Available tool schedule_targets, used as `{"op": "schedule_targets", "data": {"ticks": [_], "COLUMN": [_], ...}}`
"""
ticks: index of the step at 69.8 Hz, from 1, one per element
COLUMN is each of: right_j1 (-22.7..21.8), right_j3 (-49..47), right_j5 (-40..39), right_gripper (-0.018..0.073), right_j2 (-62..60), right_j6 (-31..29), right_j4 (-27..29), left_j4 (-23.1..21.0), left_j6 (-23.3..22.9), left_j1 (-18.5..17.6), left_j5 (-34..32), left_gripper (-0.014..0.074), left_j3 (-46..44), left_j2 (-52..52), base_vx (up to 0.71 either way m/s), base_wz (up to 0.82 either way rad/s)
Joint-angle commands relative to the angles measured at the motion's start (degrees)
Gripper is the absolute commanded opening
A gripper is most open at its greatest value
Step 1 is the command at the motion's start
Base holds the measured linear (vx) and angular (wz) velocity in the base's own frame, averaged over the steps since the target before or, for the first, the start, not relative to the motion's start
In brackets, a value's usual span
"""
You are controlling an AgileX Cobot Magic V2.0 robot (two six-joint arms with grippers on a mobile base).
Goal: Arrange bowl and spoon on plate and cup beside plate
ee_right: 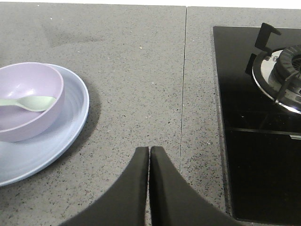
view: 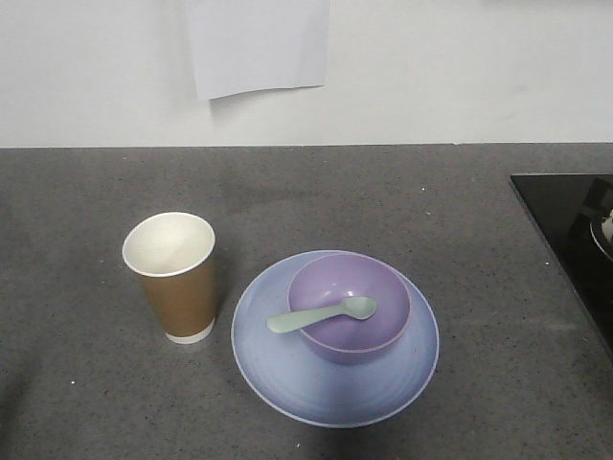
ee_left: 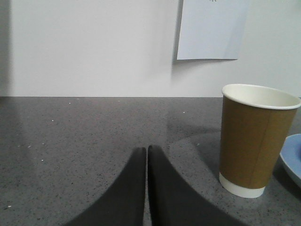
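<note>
The lavender bowl (view: 351, 307) sits on the pale blue plate (view: 287, 369), toward its back. A mint-green spoon (view: 322, 315) lies across the bowl's left rim, head inside the bowl, handle sticking out over the plate. The brown paper cup (view: 173, 276) stands upright just left of the plate. In the left wrist view my left gripper (ee_left: 147, 149) is shut and empty, low over the counter, left of the cup (ee_left: 254, 139). In the right wrist view my right gripper (ee_right: 149, 149) is shut and empty, right of the plate (ee_right: 70, 117) and bowl (ee_right: 28, 101). Neither arm shows in the front view.
A dark speckled counter (view: 460, 220) carries everything. A black glass hob (ee_right: 254, 127) with a metal burner (ee_right: 282, 70) lies at the right, close to my right gripper. A white wall with a paper sheet (view: 259, 43) closes the back.
</note>
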Motion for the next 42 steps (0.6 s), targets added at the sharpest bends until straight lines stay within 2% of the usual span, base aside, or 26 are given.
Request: {"op": "schedule_targets", "data": {"ticks": [1, 11, 21, 27, 42], "right_j1": [-0.2, -0.2, -0.2, -0.2, -0.2], "right_j3": [-1.4, -1.4, -1.4, -1.4, -1.4], "right_j5": [-3.5, -3.5, -3.4, -3.4, -3.4], "right_gripper": [-0.0011, -0.0011, -0.0011, -0.0011, -0.0011], "right_j2": [0.4, 0.4, 0.4, 0.4, 0.4], "right_j6": [-0.1, -0.1, -0.1, -0.1, -0.1], "right_j4": [-1.5, -1.5, -1.5, -1.5, -1.5], "left_j4": [-0.4, -0.5, -2.2, -3.6, -4.3], "left_j6": [-0.2, 0.2, 5.1, 7.0, 7.7], "left_j1": [1.6, 4.1, 5.6, 5.9, 5.9], "left_j5": [-9.2, -9.7, -10.1, -10.1, -10.2], "left_gripper": [-0.0008, -0.0008, -0.0008, -0.0008, -0.0008], "left_j3": [1.2, 2.5, 2.5, 2.5, 2.6], "left_j2": [-0.9, -0.9, -0.9, -0.9, -0.9], "base_vx": [0.0, 0.0, 0.0, 0.0, 0.0], "base_wz": [0.0, 0.0, 0.0, 0.0, 0.0]}}
